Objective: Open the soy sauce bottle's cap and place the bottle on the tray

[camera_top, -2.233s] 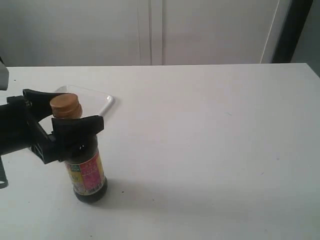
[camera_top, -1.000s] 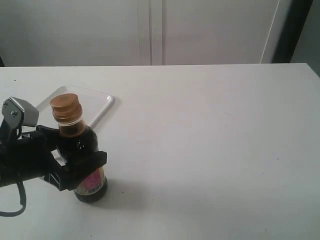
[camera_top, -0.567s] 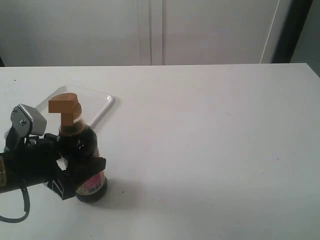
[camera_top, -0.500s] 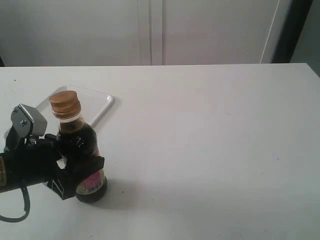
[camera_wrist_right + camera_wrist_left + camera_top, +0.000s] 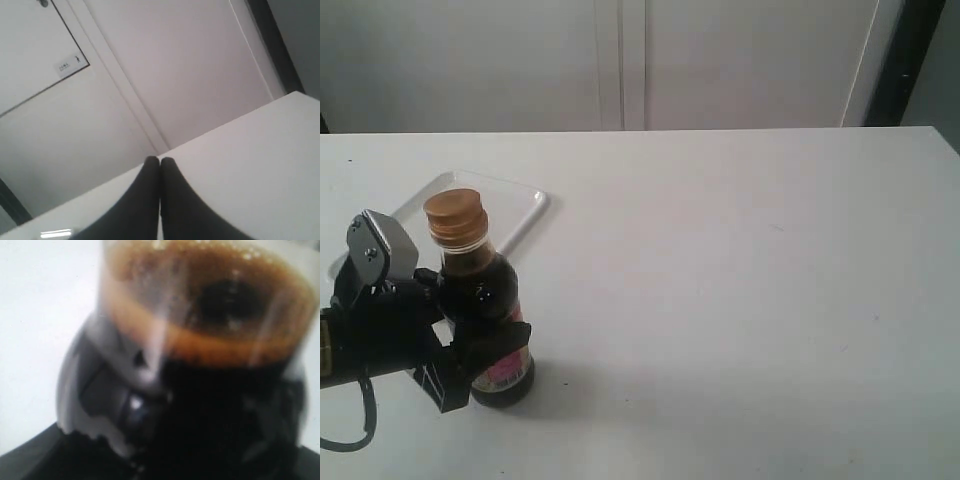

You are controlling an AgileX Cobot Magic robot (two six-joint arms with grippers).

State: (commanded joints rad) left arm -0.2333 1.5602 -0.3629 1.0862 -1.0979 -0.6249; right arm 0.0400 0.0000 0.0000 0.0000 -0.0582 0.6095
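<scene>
- One soy sauce bottle [image 5: 480, 290], upright at the lower left of the exterior view, its base on the table [image 5: 740, 280].
- One cap [image 5: 454, 215], down flat on the bottle's neck.
- One tray [image 5: 532, 207], upper left, just behind the bottle; the bottle is not in it.
- My left pincer [image 5: 480, 345] is clamped around the bottle's lower body. In my left wrist view the dark glass fills the frame, blurred.
- My right pincer [image 5: 159, 163] has its tips pressed together on nothing; it appears in its own wrist view only.
- Bare white tabletop runs from the bottle across the centre to the right edge of the frame. The far table edge crosses the upper frame.
</scene>
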